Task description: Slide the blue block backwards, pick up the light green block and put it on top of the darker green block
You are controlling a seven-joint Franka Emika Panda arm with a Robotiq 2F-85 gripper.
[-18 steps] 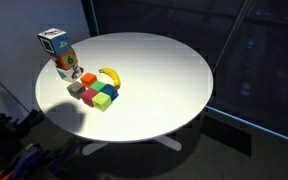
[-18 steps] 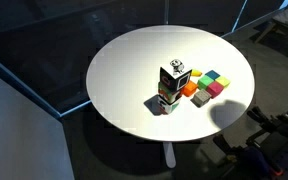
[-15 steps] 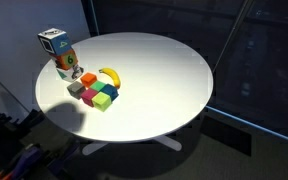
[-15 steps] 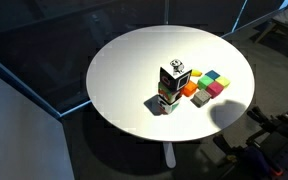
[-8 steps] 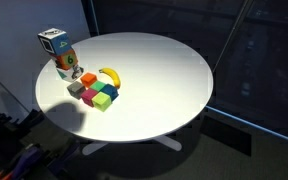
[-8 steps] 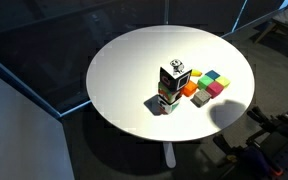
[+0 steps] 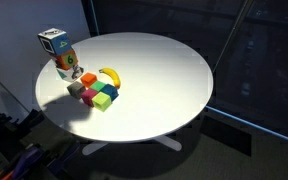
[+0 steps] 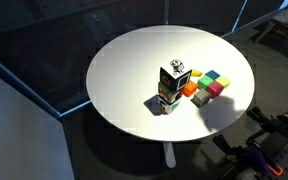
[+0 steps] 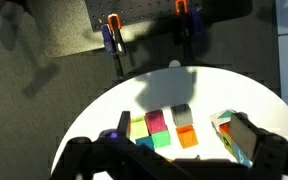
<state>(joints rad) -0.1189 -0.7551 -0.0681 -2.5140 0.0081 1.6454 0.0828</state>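
The wrist view looks down on a cluster of cubes on the round white table (image 9: 94, 115). The light green block (image 9: 138, 128) sits at the far left, with a magenta cube (image 9: 156, 120) to its right. The darker green block (image 9: 161, 139) is in front of the magenta one. The blue block (image 9: 144, 144) peeks out left of it, partly hidden by my gripper. My gripper (image 9: 182, 124) is open and empty, high above the cubes. The cluster also shows in both exterior views (image 7: 96, 92) (image 8: 209, 85), where the gripper itself is out of view.
A grey cube (image 9: 182, 114) and an orange cube (image 9: 187, 136) lie right of the green ones. A stack of three printed blocks (image 7: 56, 52) (image 8: 171, 85) stands beside them. A yellow banana (image 7: 109, 75) lies behind the cluster. The table edge is close.
The arm's shadow has spread further onto the table near the cubes in the exterior views. The cubes, stack and banana have not moved.
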